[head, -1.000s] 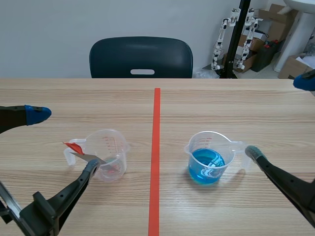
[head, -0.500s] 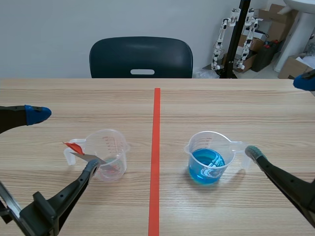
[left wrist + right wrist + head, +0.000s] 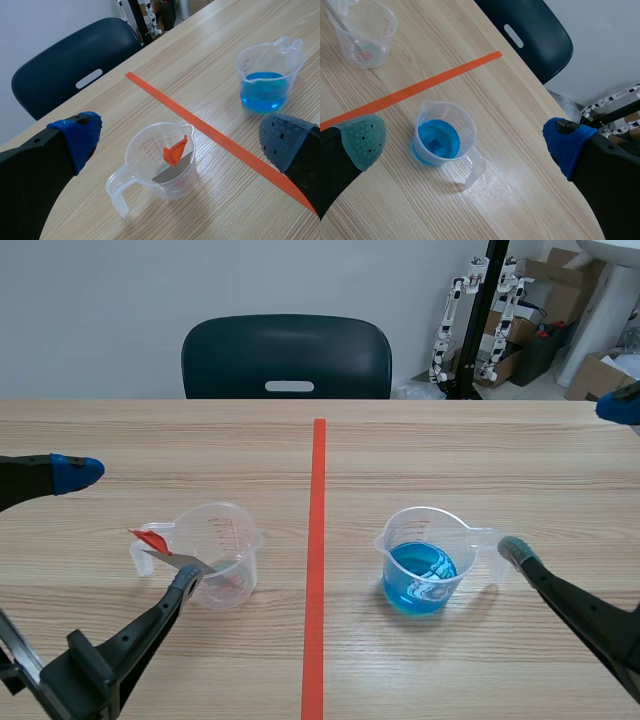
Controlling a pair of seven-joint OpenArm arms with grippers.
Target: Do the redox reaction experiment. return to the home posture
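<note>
clear cup (image 3: 222,555): grey strip (image 3: 172,159) inside, orange tip
blue cup (image 3: 425,575): part-full, blue liquid
left gripper (image 3: 182,140): spread
right gripper (image 3: 466,142): spread

Light wood-grain table (image 3: 470,450). Orange-red tape line (image 3: 318,500) runs down its middle, from far side to near edge. Left of line: clear measuring cup (image 3: 235,540), upright, red scale marks, handle pointing outward left. Right of line: second clear cup (image 3: 420,575), upright, blue liquid inside, handle outward right. Cups well apart, line between them.
</note>
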